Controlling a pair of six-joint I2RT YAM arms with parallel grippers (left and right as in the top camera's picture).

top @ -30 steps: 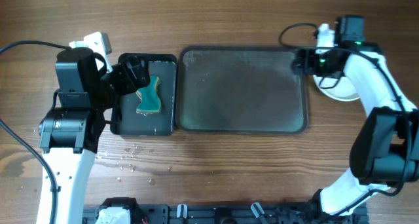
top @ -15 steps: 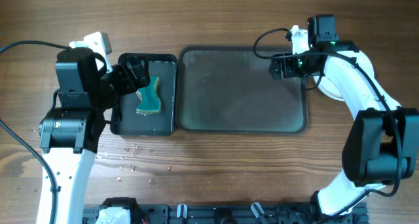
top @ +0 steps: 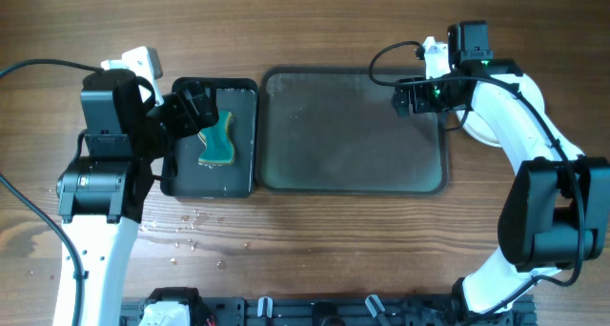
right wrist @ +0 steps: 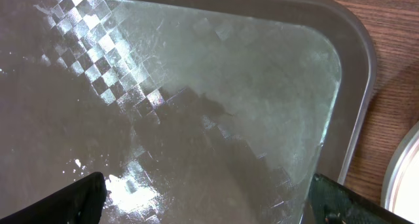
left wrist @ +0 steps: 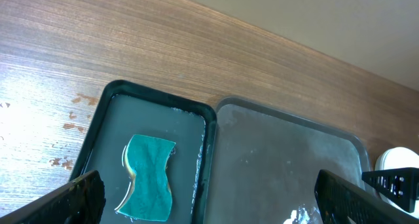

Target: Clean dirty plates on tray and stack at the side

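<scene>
Right gripper moved from plates to over tray corner.
We note it spread, empty; left gripper likewise, near the sponge.

This is a robotics lab bench, not a kitchen. A left arm and a right arm stand at a wood-grain table. A loose black cable trails at the far left, and a black mounting rail runs along the near edge. A plain beige wall lies beyond the far side. A dark-grey tray and a small black tray with a sponge sit side by side.
</scene>
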